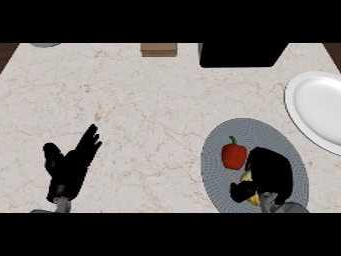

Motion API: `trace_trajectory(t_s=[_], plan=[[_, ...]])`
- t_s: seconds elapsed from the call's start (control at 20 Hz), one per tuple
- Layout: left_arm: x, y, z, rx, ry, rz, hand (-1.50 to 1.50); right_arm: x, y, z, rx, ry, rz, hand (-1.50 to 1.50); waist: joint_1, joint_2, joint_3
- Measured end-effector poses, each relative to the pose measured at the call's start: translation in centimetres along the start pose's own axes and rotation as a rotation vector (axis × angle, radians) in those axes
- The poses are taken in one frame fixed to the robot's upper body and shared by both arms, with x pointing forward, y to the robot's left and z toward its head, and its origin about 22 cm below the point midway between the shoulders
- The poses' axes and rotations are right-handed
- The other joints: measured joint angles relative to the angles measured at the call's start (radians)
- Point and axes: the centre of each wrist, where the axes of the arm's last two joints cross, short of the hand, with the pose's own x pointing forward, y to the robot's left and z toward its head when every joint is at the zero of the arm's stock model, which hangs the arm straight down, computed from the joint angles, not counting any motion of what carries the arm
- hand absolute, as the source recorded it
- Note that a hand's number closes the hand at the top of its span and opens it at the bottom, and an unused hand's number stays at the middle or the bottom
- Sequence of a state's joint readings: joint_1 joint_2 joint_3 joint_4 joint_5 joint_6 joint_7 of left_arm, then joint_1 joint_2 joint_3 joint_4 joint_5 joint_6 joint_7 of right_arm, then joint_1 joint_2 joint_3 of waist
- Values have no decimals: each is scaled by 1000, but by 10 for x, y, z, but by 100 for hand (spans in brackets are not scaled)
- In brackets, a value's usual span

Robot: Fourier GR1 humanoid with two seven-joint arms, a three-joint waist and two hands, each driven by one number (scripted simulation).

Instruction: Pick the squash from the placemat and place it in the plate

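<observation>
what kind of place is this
Most likely a kitchen counter: a pale marble-look countertop, a white plate, and a grey placemat holding a red pepper and a yellow squash under the right robot hand.

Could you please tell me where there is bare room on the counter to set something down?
The counter is bare across its middle, between the open left hand and the placemat. The plate is bare too. The placemat is crowded: pepper, squash and right hand.
</observation>
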State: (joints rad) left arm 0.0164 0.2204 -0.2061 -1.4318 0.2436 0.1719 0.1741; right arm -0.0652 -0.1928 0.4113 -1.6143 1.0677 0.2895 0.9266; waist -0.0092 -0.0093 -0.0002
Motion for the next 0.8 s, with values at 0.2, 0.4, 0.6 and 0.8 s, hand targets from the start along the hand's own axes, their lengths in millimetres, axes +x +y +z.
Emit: trace_trajectory(t_s=[0.2,0.4,0.6,0.8], plan=[[-2,0,1,8,14,7,0,4,3,41,-23,-409,-43,150,-10,-6,4],[-5,5,4,18,16,15,0,-11,-17,73,-177,-692,-200,150,-28,-11,6],[-6,10,6,31,13,16,0,-45,-31,95,-337,-804,-351,150,-41,-9,6],[-5,6,6,32,0,7,0,-78,-40,103,-447,-786,-518,150,-35,-3,6]])
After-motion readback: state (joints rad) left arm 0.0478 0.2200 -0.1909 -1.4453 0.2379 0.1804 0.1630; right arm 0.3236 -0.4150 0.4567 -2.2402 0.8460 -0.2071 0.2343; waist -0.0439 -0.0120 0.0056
